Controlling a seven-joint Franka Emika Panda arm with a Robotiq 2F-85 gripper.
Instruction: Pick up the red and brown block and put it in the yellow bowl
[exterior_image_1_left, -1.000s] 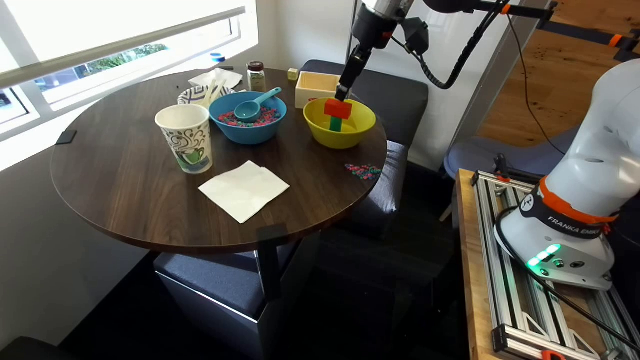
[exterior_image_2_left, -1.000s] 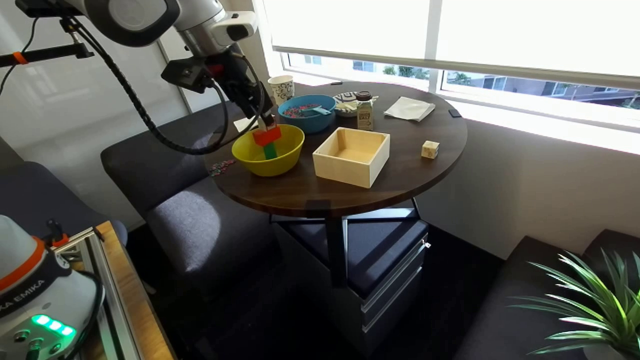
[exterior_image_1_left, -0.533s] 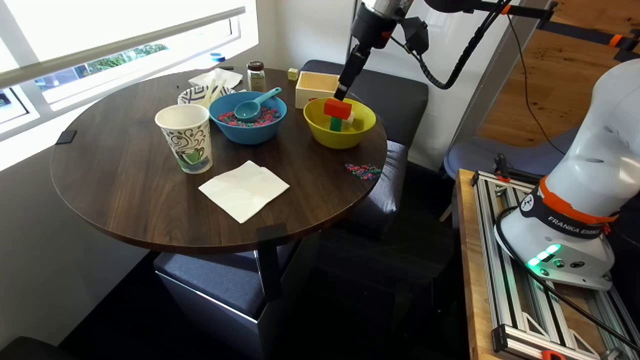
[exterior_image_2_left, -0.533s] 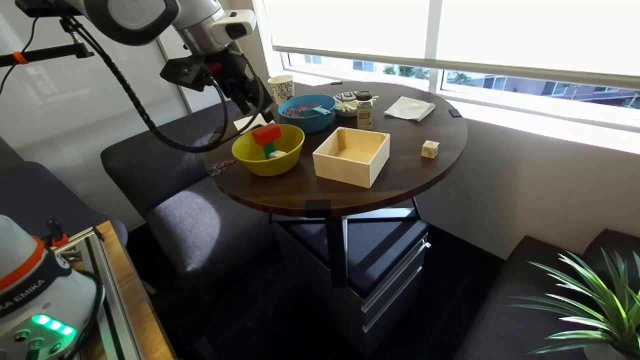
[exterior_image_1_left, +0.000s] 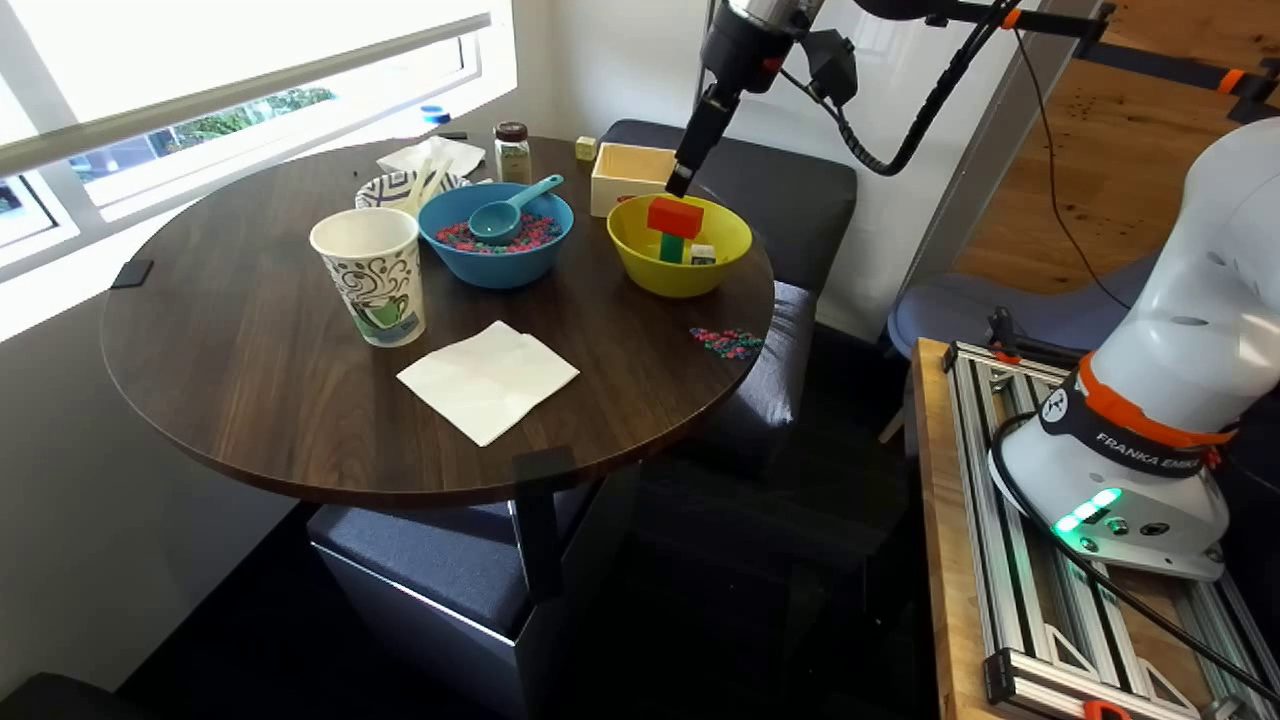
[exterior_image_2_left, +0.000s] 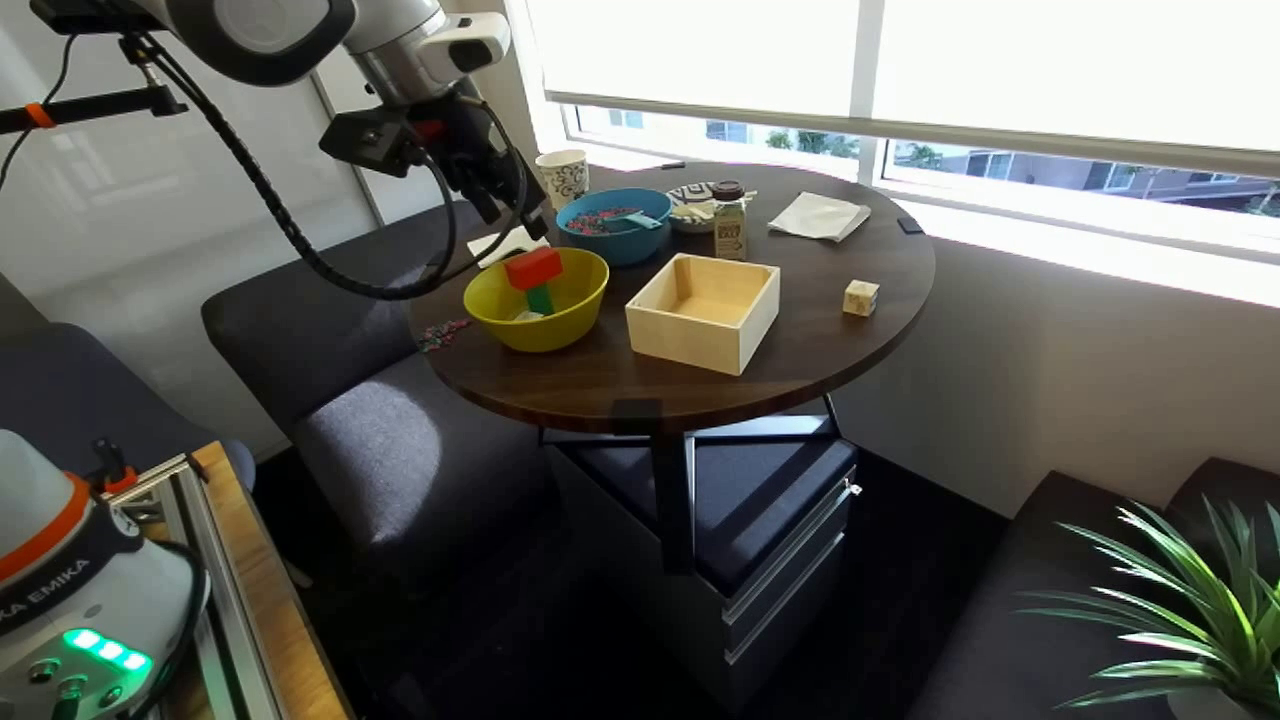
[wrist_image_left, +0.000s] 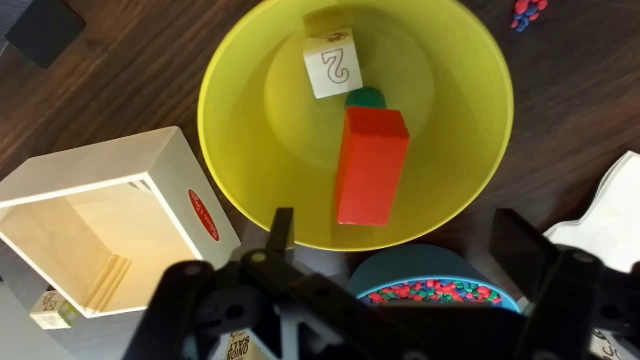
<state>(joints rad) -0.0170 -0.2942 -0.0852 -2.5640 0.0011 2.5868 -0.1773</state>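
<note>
The red block (exterior_image_1_left: 675, 217) stands inside the yellow bowl (exterior_image_1_left: 652, 282), resting across an upright green piece (exterior_image_1_left: 672, 248). Both exterior views show this, with the red block (exterior_image_2_left: 533, 269) near rim height. In the wrist view the red block (wrist_image_left: 372, 175) lies lengthwise over the bowl (wrist_image_left: 465, 150). No brown part shows on it. A pale cube (wrist_image_left: 334, 67) marked with a figure lies on the bowl's floor beside the green piece. My gripper (wrist_image_left: 395, 217) is open and empty. In the exterior views the gripper (exterior_image_1_left: 678, 182) is just above the bowl and the red block, apart from both.
A pale wooden box (exterior_image_2_left: 690, 340) stands close beside the yellow bowl. The blue bowl (exterior_image_1_left: 500, 270) holds coloured bits and a scoop. A paper cup (exterior_image_1_left: 380, 290), a seasoning jar (exterior_image_2_left: 730, 230), napkins (exterior_image_1_left: 490, 380), a small wooden cube (exterior_image_2_left: 860, 298) and loose bits (exterior_image_1_left: 728, 344) are on the table.
One second ago a pale thing was between the fingers, on top of the red block. The gripper let it go and a pale cube dropped into the bowl. The gripper rose slightly.
</note>
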